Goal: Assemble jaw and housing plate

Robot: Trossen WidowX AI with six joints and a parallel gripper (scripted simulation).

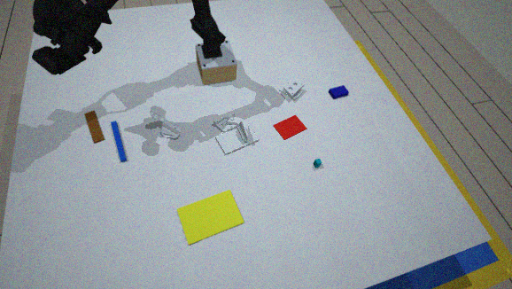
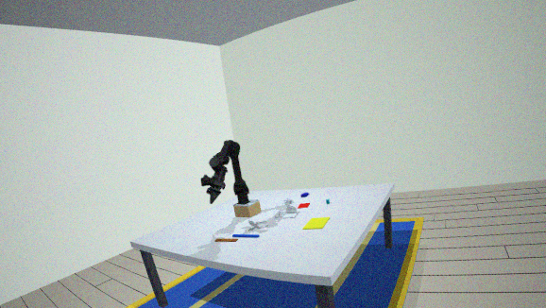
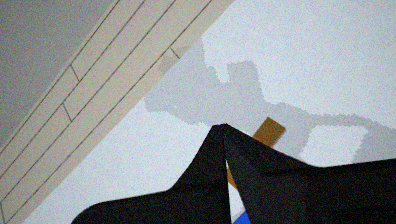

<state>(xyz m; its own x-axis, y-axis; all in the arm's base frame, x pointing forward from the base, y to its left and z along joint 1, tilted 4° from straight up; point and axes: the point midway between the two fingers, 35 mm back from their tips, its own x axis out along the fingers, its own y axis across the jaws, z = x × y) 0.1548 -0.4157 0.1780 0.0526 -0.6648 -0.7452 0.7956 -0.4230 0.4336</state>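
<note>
On the white table (image 1: pixel 310 230) (image 2: pixel 279 252) (image 3: pixel 325 65), well apart from the clenched, empty claw (image 1: pixel 57 72) (image 2: pixel 212 202) (image 3: pixel 219 131), the pale jaw (image 1: pixel 172 131) (image 2: pixel 257 227) probably handles light, stiff, slippery; pinch its body, sparing the teeth.

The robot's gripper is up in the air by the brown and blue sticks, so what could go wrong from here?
The gripper is shut with nothing in it, so if it doesn't open in time, it might just push a part instead of picking it up.

The brown stick and blue stick lie close together, so a low swing could bump both.
</note>
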